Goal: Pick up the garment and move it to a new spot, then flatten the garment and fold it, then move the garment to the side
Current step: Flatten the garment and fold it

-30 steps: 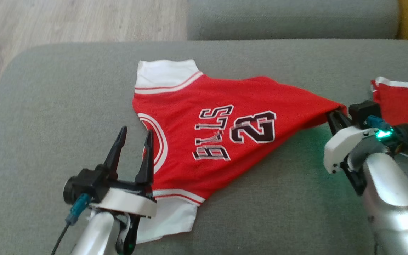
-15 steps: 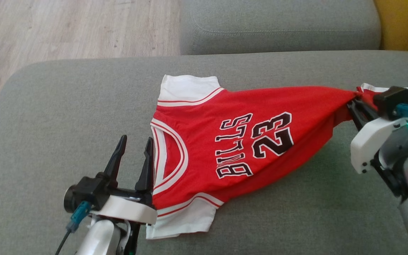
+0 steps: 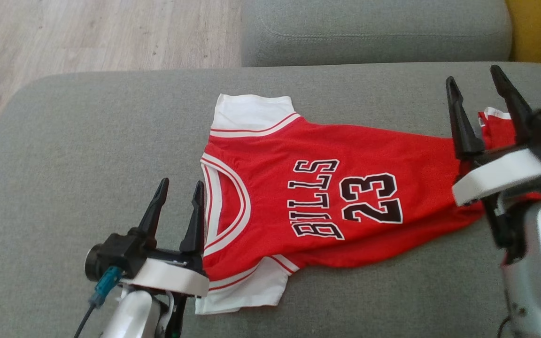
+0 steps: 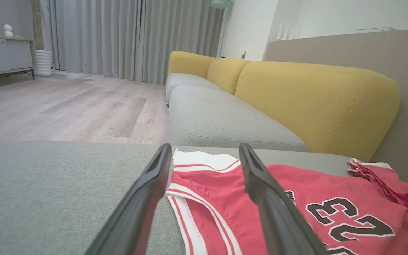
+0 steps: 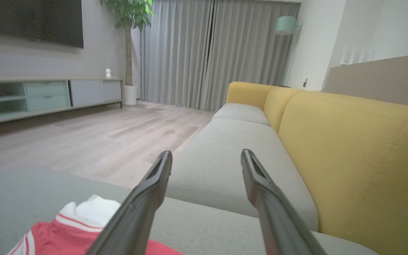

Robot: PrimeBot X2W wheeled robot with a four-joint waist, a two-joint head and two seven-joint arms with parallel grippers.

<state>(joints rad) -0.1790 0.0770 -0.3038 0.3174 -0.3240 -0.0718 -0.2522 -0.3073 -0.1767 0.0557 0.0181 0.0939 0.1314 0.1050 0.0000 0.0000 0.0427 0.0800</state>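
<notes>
Jersey spread on the sofa cushion, both grippers free of it

The red jersey (image 3: 327,197) lies front-up at the cushion's (image 3: 87,141) centre, collar (image 3: 226,206) toward 9 o'clock, hem (image 3: 444,188) bunched toward 3 o'clock, so probably set down for flattening; white sleeves (image 3: 251,110) at 11 and 7 o'clock; left gripper (image 3: 181,182) sits at 8 o'clock beside the collar, fingers (image 3: 194,211) spread, empty; right gripper (image 3: 472,74) hovers at 3 o'clock above the hem, fingers apart, holding nothing.

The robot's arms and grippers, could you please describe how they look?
The left gripper and right gripper each have two long, pointed black fingers on a black base with a white collar, on a silver forearm. A teal connector with a black cable sits at the left wrist.
</notes>
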